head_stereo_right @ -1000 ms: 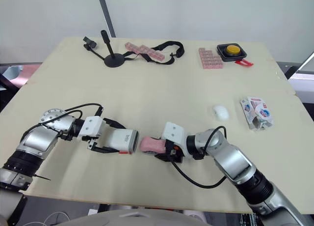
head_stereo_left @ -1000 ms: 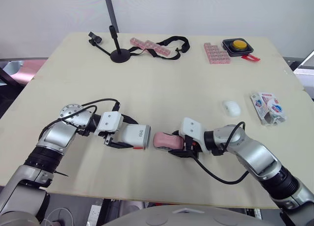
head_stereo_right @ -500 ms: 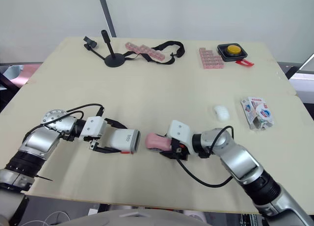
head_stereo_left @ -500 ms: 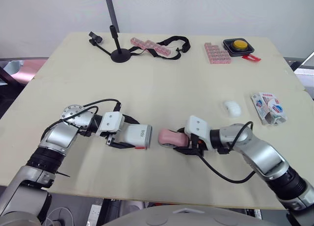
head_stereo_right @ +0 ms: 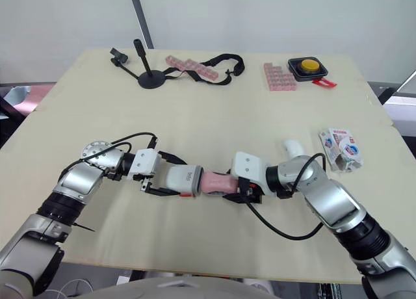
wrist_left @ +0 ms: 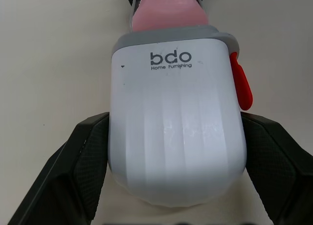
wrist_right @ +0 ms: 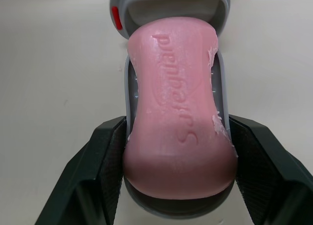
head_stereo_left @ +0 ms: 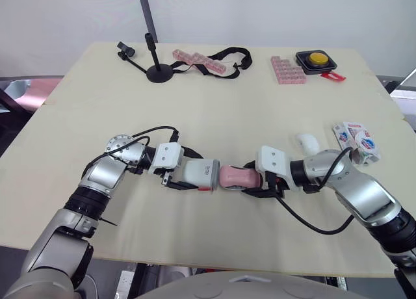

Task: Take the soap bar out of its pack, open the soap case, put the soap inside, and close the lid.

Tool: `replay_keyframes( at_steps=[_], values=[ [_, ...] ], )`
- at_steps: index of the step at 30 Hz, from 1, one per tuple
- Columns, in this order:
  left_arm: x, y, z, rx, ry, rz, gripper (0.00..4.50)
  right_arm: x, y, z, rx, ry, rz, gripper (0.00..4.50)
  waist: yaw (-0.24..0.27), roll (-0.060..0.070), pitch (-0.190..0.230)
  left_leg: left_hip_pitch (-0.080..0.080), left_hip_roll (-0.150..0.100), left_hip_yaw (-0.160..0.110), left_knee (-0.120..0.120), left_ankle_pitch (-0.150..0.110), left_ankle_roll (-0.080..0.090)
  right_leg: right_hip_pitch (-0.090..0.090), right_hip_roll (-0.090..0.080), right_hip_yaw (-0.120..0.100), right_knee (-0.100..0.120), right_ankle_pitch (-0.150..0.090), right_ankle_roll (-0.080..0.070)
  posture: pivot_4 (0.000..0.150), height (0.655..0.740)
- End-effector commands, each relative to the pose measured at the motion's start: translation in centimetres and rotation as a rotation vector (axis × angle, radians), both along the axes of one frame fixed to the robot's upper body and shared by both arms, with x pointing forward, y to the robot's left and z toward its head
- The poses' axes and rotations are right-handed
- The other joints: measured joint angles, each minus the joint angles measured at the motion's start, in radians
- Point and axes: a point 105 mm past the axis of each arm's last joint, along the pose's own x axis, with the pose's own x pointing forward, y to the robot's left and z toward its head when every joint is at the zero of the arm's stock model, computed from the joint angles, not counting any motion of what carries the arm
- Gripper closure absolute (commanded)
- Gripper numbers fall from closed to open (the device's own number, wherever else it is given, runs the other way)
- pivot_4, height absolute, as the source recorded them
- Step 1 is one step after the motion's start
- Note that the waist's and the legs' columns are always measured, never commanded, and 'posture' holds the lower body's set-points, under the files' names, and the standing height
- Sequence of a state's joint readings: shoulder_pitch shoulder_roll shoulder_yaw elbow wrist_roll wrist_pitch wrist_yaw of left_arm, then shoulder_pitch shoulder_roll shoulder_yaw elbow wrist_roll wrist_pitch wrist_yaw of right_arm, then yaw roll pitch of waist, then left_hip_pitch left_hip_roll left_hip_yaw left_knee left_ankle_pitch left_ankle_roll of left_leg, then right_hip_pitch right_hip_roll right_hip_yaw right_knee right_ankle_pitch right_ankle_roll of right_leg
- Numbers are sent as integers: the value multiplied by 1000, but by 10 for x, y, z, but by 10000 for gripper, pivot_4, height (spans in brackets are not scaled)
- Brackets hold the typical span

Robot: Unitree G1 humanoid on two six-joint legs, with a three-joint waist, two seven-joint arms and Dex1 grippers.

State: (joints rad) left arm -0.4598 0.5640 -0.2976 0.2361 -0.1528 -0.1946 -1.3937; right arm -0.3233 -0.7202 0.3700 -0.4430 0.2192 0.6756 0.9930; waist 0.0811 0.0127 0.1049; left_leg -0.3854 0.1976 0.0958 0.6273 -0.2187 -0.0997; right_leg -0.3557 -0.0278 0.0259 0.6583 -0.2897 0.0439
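Soap bar (wrist_right: 176, 137): pink, lying on grey tray (wrist_right: 128, 88), far end at mouth of white case shell (wrist_left: 176, 151), depth of entry hidden | right gripper (wrist_right: 178, 124): clamped on tray sides | left gripper (wrist_left: 176, 127): clamped on shell sides | soap pack (head_stereo_left: 354, 143): well apart, behind right gripper's wrist.

Waxy pink soap (wrist_right: 178, 137) (embossed), glossy plastic case (wrist_left: 176, 137)

black stand (head_stereo_left: 158, 73), strap (head_stereo_left: 227, 54), yellow button (head_stereo_left: 316, 58) on table (head_stereo_left: 214, 110).
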Motion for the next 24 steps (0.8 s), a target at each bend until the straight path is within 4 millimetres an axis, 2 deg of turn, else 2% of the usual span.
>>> replay_keyframes(
  at_steps=[1, 9, 14, 24],
  values=[
    [1, -8, 8, -10, -30, -21, 10337, 2, 4, 12, -5, -30, 2, 17038, 1, 0, 0, 0, 0, 0, 0, 0, 0, 0, 0, 0, 0, 0, 0, 1500, 7385],
    [3, -13, 9, -23, -37, -24, 10337, -1, 8, 12, -17, -19, 12, 17038, 1, 0, 0, 0, 0, 0, 0, 0, 0, 0, 0, 0, 0, 0, 0, 1500, 7385],
    [5, -21, 9, -34, -47, -22, 10337, -4, 19, 18, -8, -15, 44, 17038, 0, 0, 0, 0, 0, 0, 0, 0, 0, 0, 0, 0, 0, 0, 0, 1500, 7385],
    [4, -32, 8, -44, -54, -35, 10337, 3, 30, 23, -22, -29, 47, 17038, 1, 0, 0, 0, 0, 0, 0, 0, 0, 0, 0, 0, 1, 0, 0, 1500, 7385]
  ],
)
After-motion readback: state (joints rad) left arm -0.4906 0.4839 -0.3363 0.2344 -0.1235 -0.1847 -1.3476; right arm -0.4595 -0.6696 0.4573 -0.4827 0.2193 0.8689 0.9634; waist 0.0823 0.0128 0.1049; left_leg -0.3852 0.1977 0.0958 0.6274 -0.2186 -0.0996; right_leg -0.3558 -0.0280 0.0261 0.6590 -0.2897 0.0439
